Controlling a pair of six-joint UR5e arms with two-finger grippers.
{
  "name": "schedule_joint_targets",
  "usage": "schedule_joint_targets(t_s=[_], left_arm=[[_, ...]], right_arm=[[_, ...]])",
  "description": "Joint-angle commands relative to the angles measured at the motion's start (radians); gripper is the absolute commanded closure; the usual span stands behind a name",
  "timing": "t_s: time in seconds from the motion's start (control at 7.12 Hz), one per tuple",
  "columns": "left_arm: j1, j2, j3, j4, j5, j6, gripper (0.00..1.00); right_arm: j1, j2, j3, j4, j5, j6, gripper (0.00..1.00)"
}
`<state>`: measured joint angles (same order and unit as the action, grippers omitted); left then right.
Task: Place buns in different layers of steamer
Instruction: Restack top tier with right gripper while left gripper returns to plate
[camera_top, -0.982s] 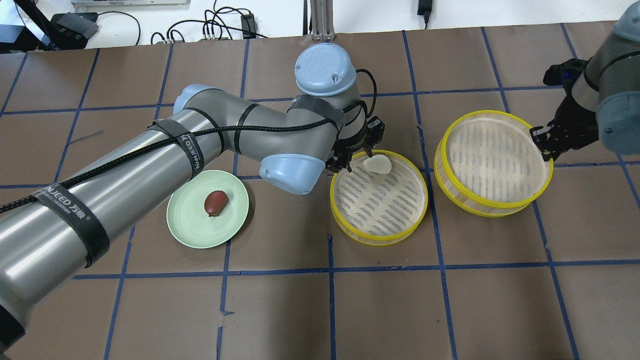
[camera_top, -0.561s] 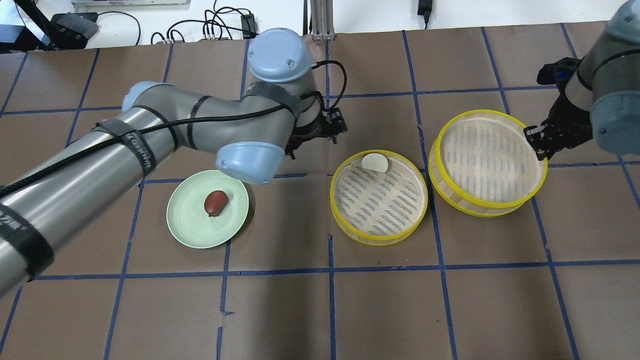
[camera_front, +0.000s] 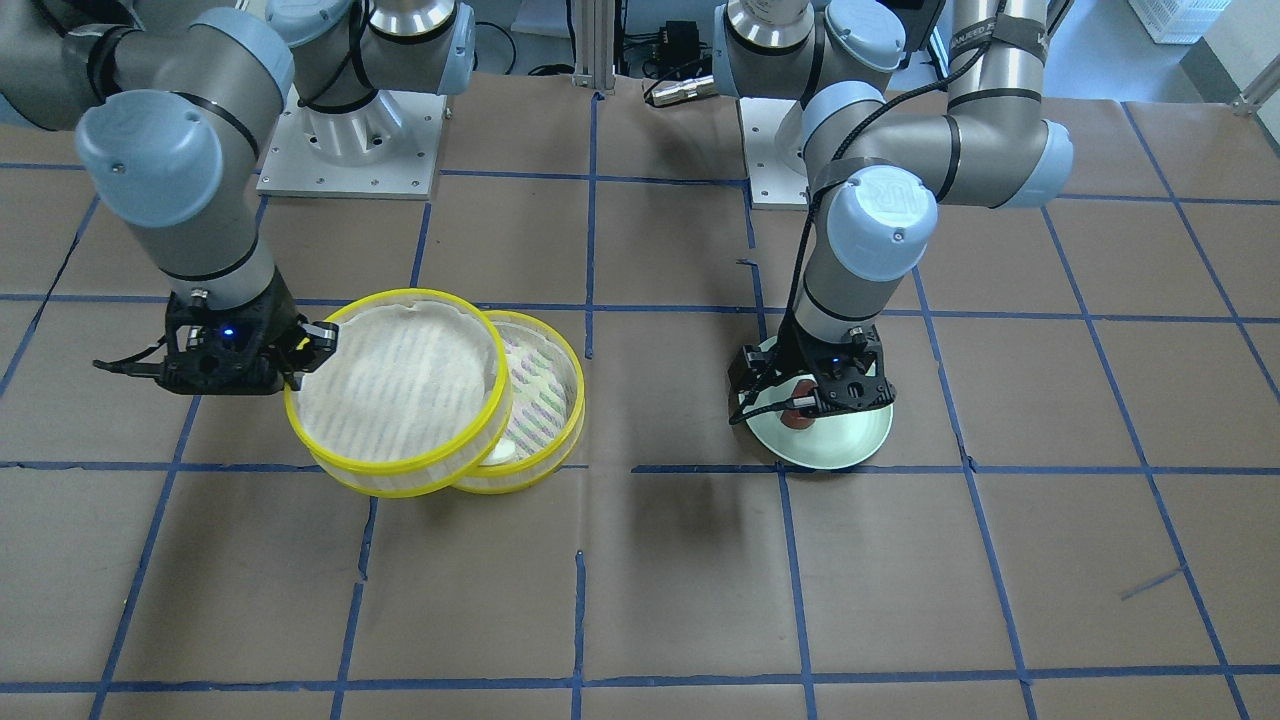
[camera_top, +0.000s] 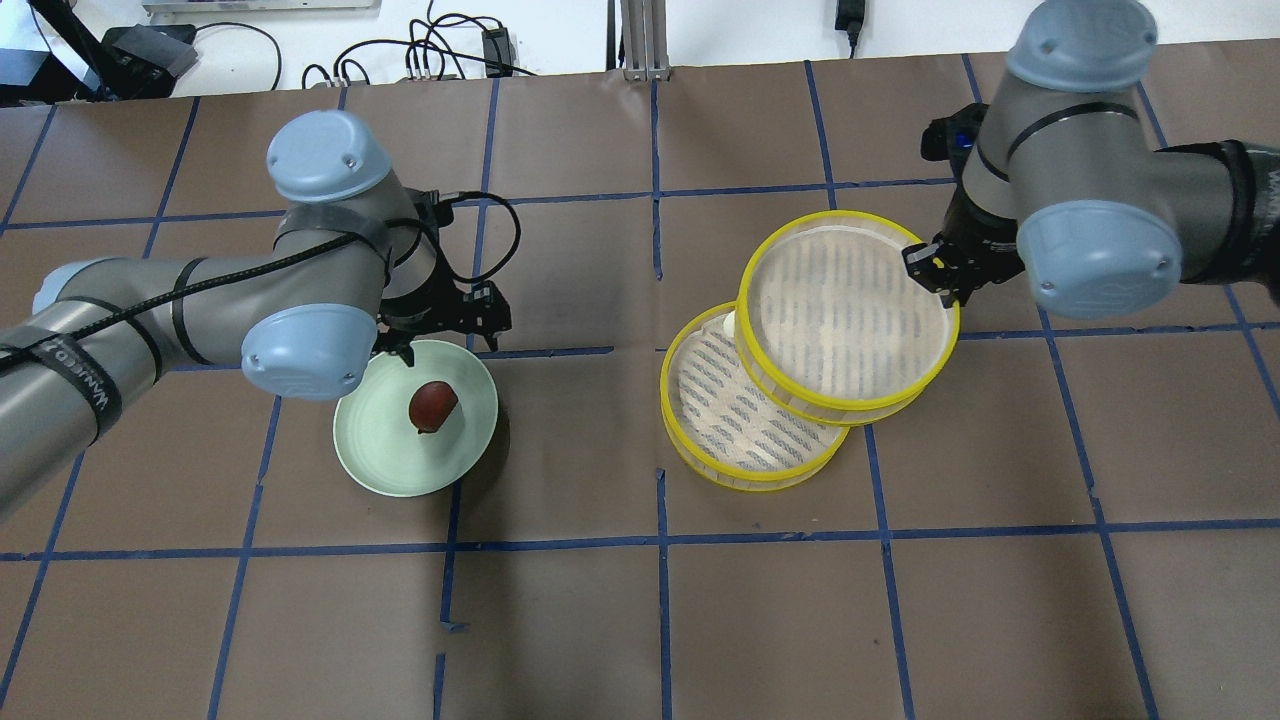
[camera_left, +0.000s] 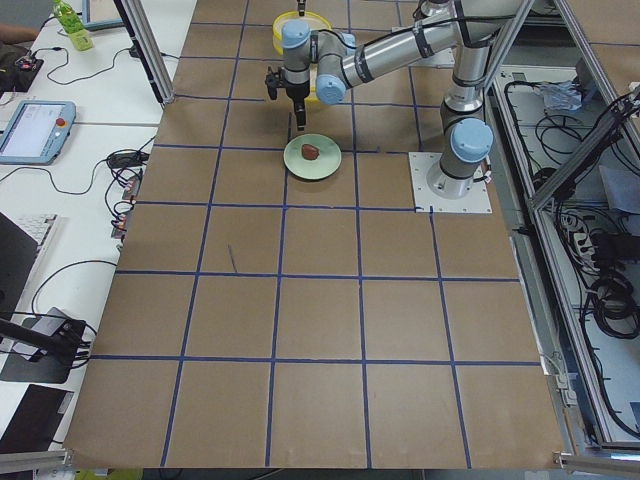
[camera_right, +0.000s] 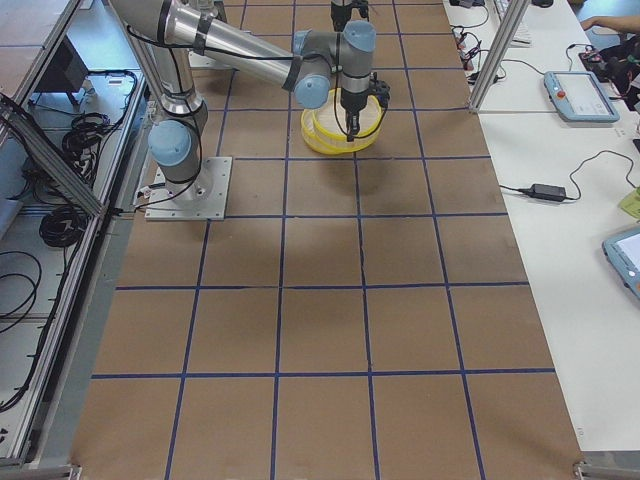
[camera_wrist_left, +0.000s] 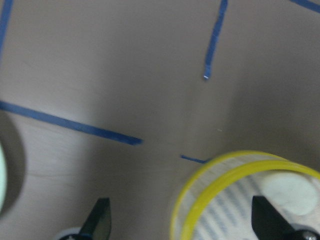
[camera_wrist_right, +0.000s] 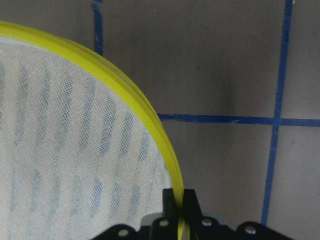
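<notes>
Right end effector (camera_top: 938, 272) on upper layer (camera_top: 848, 214)

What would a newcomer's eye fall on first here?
The right gripper pinches the yellow rim of the upper steamer tray, holding it partly over the lower steamer tray, where the white bun lies at the edge. To the robot's left, the open left gripper hangs over the pale green plate holding the reddish-brown bun.

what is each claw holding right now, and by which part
The right claw pinches the upper steamer tray by its yellow rim. The left claw is open and holds nothing.
</notes>
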<state>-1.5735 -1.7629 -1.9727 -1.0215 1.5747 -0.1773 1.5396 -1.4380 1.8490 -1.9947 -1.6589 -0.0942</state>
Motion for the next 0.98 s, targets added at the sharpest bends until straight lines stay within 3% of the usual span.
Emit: schedule_joint_targets(t_s=[0.0,0.28,0.56,0.84], left_arm=[[0.059,0.003,-0.048,-0.005,0.007,0.027,0.0],[0.063,-0.021,-0.051,0.001,0.018,0.022,0.01],[0.063,-0.033,-0.04,0.012,0.008,0.015,0.01],[0.063,-0.061,-0.049,0.052,0.007,0.015,0.02]], right_arm=[[0.121,0.037,-0.008,-0.012,-0.011,0.108,0.96],[0.145,0.057,-0.005,-0.012,-0.016,0.107,0.96],[0.162,0.068,-0.004,-0.007,-0.093,0.094,0.96],[0.162,0.08,-0.005,-0.009,-0.081,0.105,0.96]])
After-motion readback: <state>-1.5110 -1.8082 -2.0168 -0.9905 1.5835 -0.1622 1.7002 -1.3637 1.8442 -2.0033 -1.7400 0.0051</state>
